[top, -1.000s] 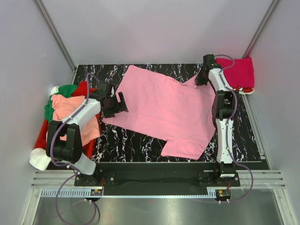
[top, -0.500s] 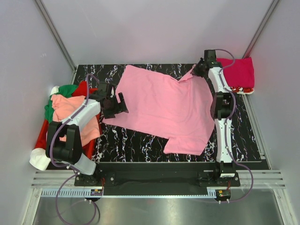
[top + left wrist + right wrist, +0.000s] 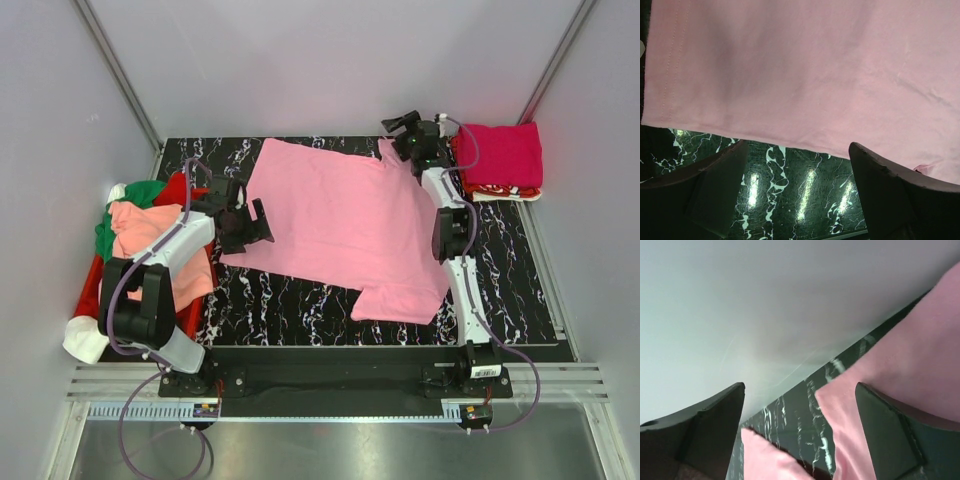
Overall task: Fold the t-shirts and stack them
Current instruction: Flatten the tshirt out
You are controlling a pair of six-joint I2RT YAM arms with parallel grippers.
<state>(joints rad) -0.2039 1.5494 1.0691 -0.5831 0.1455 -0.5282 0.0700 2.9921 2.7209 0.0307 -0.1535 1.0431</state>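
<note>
A light pink t-shirt (image 3: 340,220) lies spread flat on the black marble table (image 3: 280,300). My left gripper (image 3: 252,222) is open and empty, low over the table at the shirt's left hem; the left wrist view shows the hem (image 3: 805,70) just beyond the gripper (image 3: 797,148). My right gripper (image 3: 400,127) is open at the shirt's far right sleeve by the back wall. In the right wrist view pink cloth (image 3: 910,355) lies under and between the open gripper (image 3: 800,390), not pinched.
A folded magenta shirt (image 3: 505,155) sits on a small stack at the back right corner. At the left edge is a heap of green (image 3: 140,192), salmon (image 3: 150,235), red and white (image 3: 85,340) shirts. Grey walls close in the table.
My right gripper let go of the far right sleeve and swung left along the back edge. The sleeve dropped and the shirt lies flatter. The left arm stayed put.
</note>
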